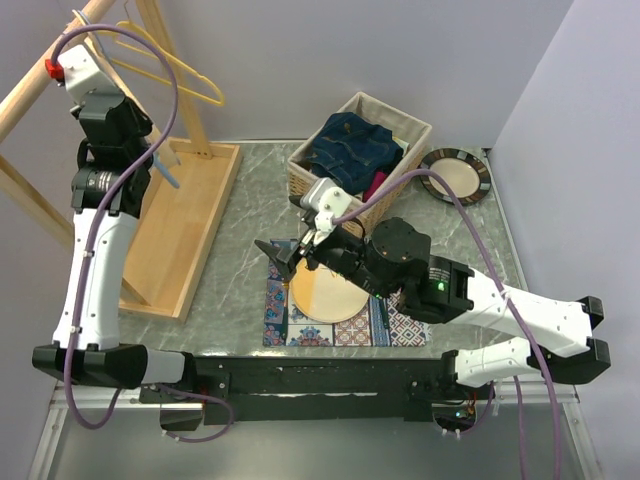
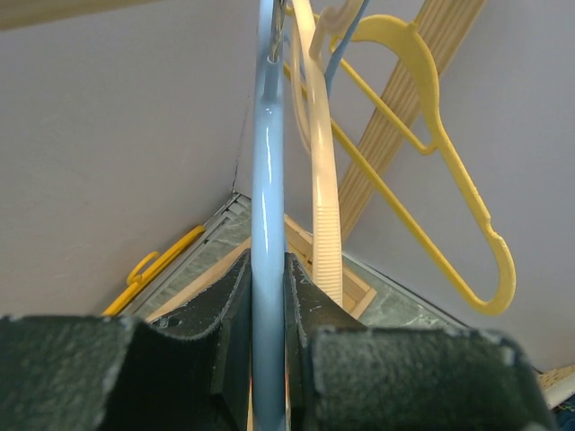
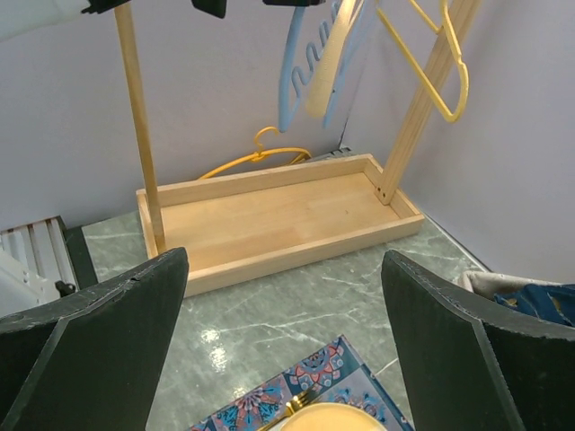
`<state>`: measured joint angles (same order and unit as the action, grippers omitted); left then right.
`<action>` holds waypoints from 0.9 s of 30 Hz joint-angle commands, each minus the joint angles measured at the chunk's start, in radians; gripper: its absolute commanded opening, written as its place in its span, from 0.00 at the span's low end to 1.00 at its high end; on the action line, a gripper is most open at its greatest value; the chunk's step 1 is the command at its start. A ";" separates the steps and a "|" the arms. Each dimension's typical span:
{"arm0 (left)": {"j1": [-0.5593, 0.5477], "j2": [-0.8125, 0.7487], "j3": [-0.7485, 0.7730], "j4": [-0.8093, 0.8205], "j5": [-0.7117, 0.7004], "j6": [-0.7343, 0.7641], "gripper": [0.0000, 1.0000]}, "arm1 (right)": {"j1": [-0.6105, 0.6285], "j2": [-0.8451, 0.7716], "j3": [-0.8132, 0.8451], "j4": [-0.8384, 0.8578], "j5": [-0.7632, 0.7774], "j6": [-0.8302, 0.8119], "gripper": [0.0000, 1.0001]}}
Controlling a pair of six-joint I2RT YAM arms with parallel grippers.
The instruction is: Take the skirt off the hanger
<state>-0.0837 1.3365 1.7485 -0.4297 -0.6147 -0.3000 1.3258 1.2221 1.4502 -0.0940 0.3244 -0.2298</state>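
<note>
Clamped between the left fingers (image 2: 202, 346), the blue hanger (image 2: 267, 224) hangs at the wooden rack (image 1: 185, 215) beside a yellow hanger (image 2: 467, 215). The denim skirt (image 1: 350, 145) lies in the wicker basket (image 1: 300, 180) on the worktop (image 1: 245, 200). The right fingers (image 3: 108, 332) gape, holding nothing, above a plate (image 1: 325, 295).

The left gripper (image 2: 268, 310) is closed on a blue hanger (image 2: 268, 180), and its 2 black pads (image 2: 220, 323) press the thin bar from both sides. Just to the right of it hangs a cream hanger (image 2: 325, 206) with a ribbed edge. Further right, 1 yellow hanger (image 2: 454, 171) hangs in front of a slanted wooden post (image 2: 400, 144). Another yellow hanger (image 2: 153, 268) lies low at the left, near the grey wall (image 2: 117, 153).
</note>
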 commanded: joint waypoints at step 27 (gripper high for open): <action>0.081 0.139 0.212 0.042 0.010 0.006 0.01 | -0.027 -0.084 -0.065 0.060 0.027 -0.002 0.95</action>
<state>-0.0467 1.4731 1.9289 -0.4240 -0.6170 -0.2630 1.3037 1.1656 1.3819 -0.0666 0.3416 -0.2337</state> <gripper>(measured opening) 0.196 0.950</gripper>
